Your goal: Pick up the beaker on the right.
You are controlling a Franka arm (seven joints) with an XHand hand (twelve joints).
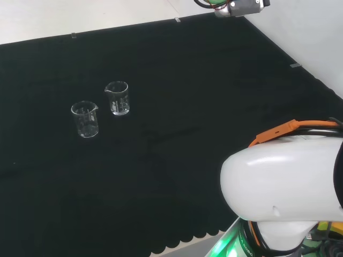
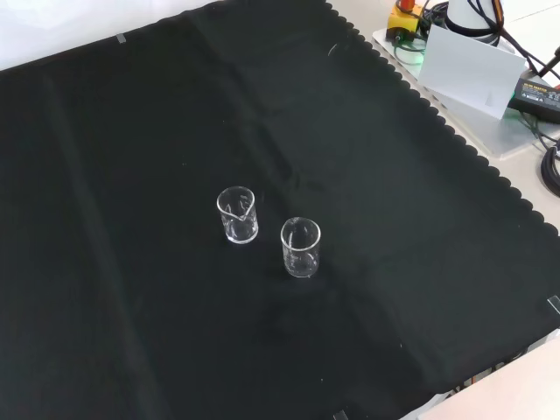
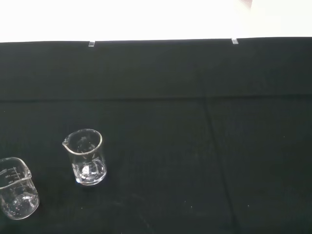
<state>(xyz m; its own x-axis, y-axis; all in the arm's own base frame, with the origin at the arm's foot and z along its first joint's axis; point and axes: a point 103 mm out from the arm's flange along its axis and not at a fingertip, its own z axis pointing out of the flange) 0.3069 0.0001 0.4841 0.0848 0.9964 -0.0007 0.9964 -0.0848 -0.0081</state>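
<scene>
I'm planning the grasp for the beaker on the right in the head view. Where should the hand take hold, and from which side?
Hold the right beaker round its mid wall, probably approaching from its right in the head view: it stands upright, and the other beaker sits close on its left.

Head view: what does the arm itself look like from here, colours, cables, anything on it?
A big rounded glossy white arm link sits at lower right. An orange cable with a clip runs over its top, dark cables loop beneath it, and green light glows at the base.
</scene>
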